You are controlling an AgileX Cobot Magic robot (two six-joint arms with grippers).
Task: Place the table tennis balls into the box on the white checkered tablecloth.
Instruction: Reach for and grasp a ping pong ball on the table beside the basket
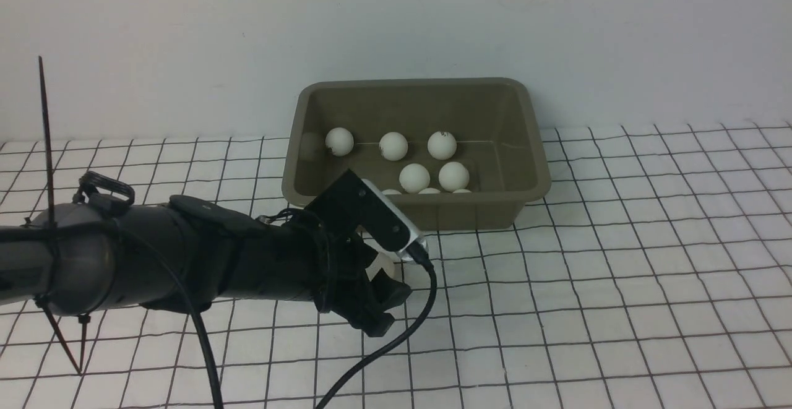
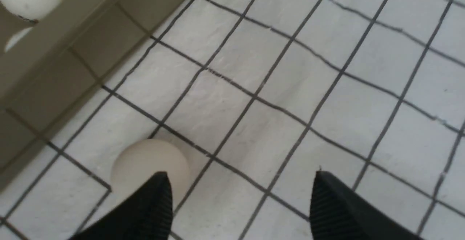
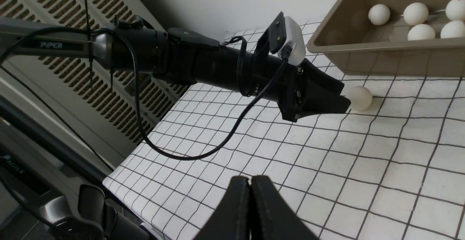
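The olive-grey box [image 1: 482, 214] stands at the back of the white checkered tablecloth [image 1: 619, 273] with several table tennis balls [image 1: 414, 177] inside. One more white ball [image 2: 145, 160] lies on the cloth just outside the box's front wall [image 2: 54, 69]. My left gripper [image 2: 241, 174] is open just above the cloth, and that ball sits beside one fingertip [image 2: 160, 196], with nothing between the jaws. In the right wrist view the same ball [image 3: 360, 97] lies right at the left gripper's [image 3: 345, 96] tips. My right gripper [image 3: 250, 180] is shut and empty, above the cloth, and out of the front view.
A white wall rises right behind the box. The left arm [image 1: 185, 260] stretches low across the cloth's left half, its black cable [image 1: 396, 341] looping down to the cloth. The table's left edge [image 3: 120, 174] drops off beside a slatted grille [image 3: 109, 98].
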